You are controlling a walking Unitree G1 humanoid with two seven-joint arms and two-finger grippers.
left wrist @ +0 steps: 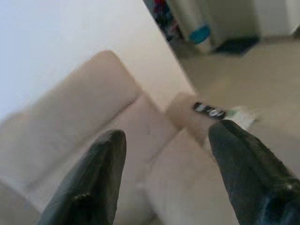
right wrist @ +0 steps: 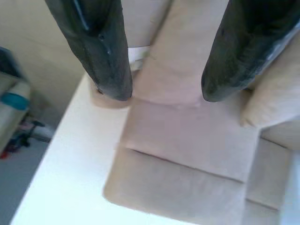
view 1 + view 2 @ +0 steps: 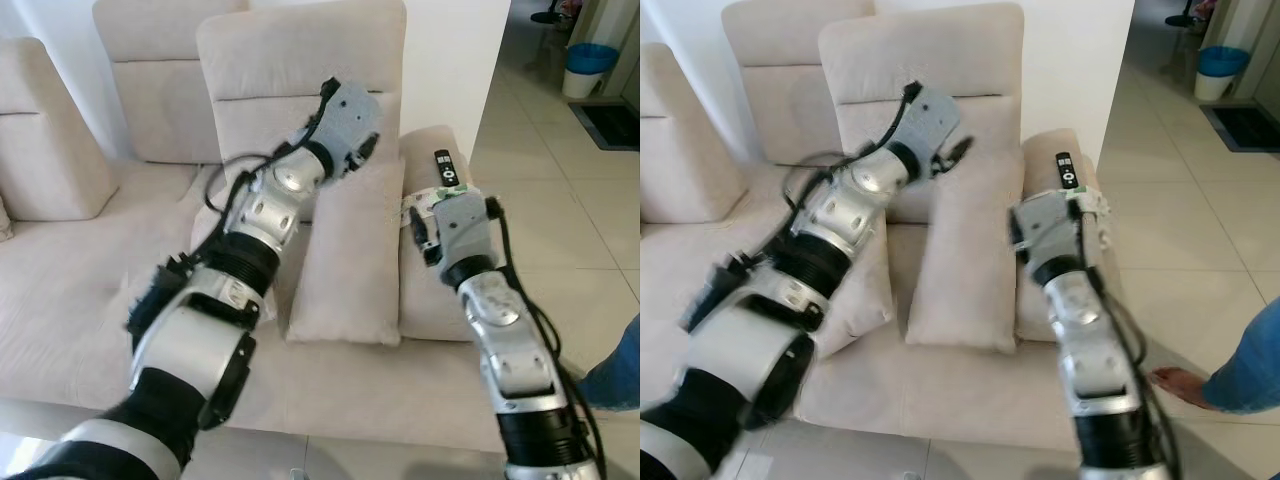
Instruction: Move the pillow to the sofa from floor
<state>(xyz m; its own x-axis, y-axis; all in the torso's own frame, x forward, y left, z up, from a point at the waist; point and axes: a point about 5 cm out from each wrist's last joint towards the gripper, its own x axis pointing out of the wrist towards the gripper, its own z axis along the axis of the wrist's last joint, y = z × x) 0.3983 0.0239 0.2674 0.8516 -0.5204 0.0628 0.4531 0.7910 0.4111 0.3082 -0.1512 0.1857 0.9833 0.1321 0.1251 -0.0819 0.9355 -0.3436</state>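
The pillow (image 3: 348,255) stands upright on the sofa (image 3: 90,290) seat, leaning beside the armrest (image 3: 430,290), where a black remote (image 3: 445,167) lies on top. The left end effector (image 1: 166,159) hovers above the pillow with fingers spread; the right end effector (image 2: 164,70), also spread, hangs over the armrest. A person's foot (image 3: 1180,382) rests on the tiled floor (image 3: 560,230) beyond the armrest, and a blue bin (image 3: 588,68) stands farther off.

One beige sofa (image 3: 60,300) carries two loose pillows: one pillow (image 3: 350,260) stands upright at centre, a second pillow (image 3: 855,285) lies at its 9 o'clock. One black remote (image 3: 445,166) rests at 2 o'clock, one blue bin (image 3: 588,62) farther out.
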